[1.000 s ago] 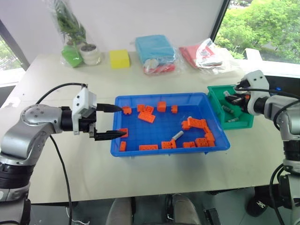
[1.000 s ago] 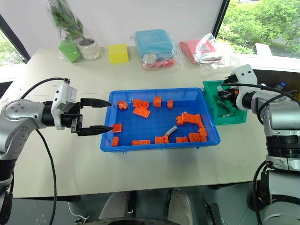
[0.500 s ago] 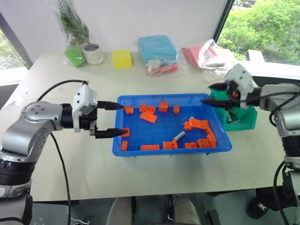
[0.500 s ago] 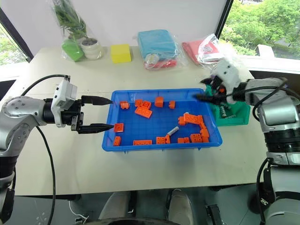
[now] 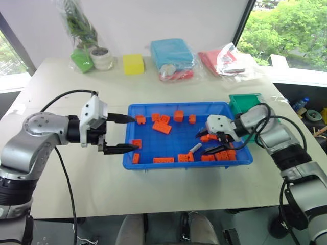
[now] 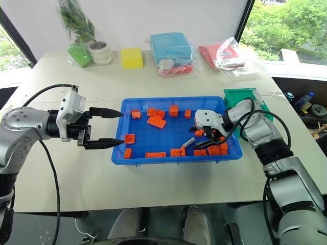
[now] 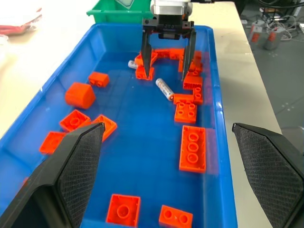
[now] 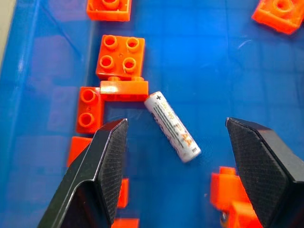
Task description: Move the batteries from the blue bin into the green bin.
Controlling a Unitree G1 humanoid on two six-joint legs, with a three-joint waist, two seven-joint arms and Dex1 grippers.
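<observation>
**Colleague:** Where's the thing you're after right now?

**Me:** A small silver-grey cylindrical battery (image 8: pixel 172 127) is lying flat on the floor of the large shallow bright blue plastic bin (image 5: pixel 153 164), toward its right half, one end just beside a cluster of orange toy bricks (image 8: pixel 113 75). A second battery (image 7: pixel 132 63) lies further toward the blue bin's right end, half tucked among bricks.

**Colleague:** And your right arm? A second ago it was elsewhere.

**Me:** Yes, that's the change. A second ago my right pincer (image 5: pixel 210 141) was over the small deep dark-green plastic bin (image 5: pixel 244 101), which stands touching the blue bin's right end. It has since swung back across and dropped into the blue bin, and its fingers have spread wider on the way. Now they stand apart and empty, one on each side of the first battery, not yet touching it.

**Colleague:** So one delivery is done?

**Me:** I'd judge so, and this is the reach for the next one. I think it needs a little more descent, then a close across the battery's width, taking care not to catch the brick at its end.

**Colleague:** Left side?

**Me:** My left pincer (image 5: pixel 124 133) hasn't moved: fingers apart, holding nothing, poised at the blue bin's left end above the pale desk (image 5: pixel 76 178).
</observation>
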